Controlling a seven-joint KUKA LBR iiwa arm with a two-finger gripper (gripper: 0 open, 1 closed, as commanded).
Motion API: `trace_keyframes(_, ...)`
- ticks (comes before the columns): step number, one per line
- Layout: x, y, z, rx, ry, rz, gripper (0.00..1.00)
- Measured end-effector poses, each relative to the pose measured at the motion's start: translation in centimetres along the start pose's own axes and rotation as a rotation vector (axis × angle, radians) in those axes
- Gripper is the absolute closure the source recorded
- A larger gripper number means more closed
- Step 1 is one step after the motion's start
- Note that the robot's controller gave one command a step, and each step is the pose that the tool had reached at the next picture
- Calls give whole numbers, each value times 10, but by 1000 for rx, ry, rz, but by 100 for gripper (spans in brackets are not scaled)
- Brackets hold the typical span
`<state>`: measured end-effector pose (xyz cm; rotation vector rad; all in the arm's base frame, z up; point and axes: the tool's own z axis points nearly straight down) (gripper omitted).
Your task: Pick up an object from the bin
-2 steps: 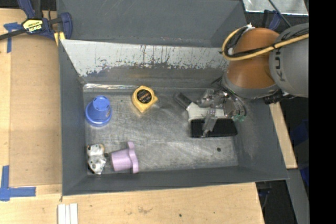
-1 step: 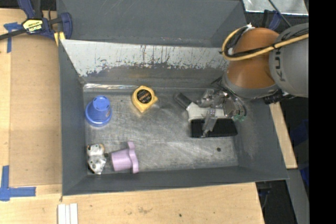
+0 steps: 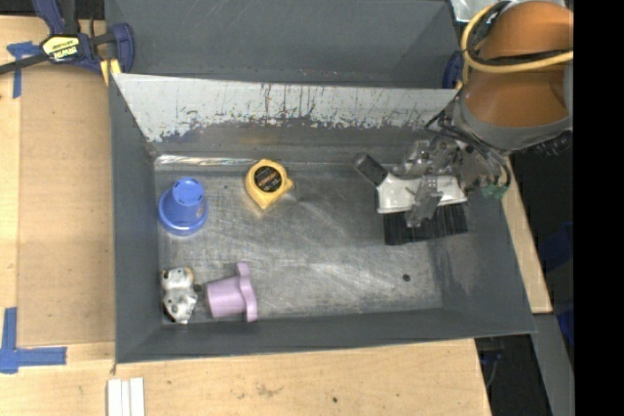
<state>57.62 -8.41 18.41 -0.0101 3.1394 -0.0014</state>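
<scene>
My gripper (image 3: 426,198) is low at the right side of the bin, right over a white brush (image 3: 393,195) with black bristles and a dark stub of handle pointing up-left. The gripper's metal body covers the brush's middle and right part. Whether it touches the brush I cannot tell. A yellow round tape measure (image 3: 266,182) lies well to the left of the gripper, near the back of the bin floor.
A blue cup (image 3: 182,206) stands upside down at the left. A pale purple spool-like piece (image 3: 231,294) and a small white-and-grey object (image 3: 178,293) lie in the front left corner. The arm's orange cover hangs above the bin's right wall.
</scene>
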Motion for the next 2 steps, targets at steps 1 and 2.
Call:
trace_keyframes(1,0,0,0,0,0,0,100)
trace_keyframes(2,-4,2,-22,-1,5,-7,100)
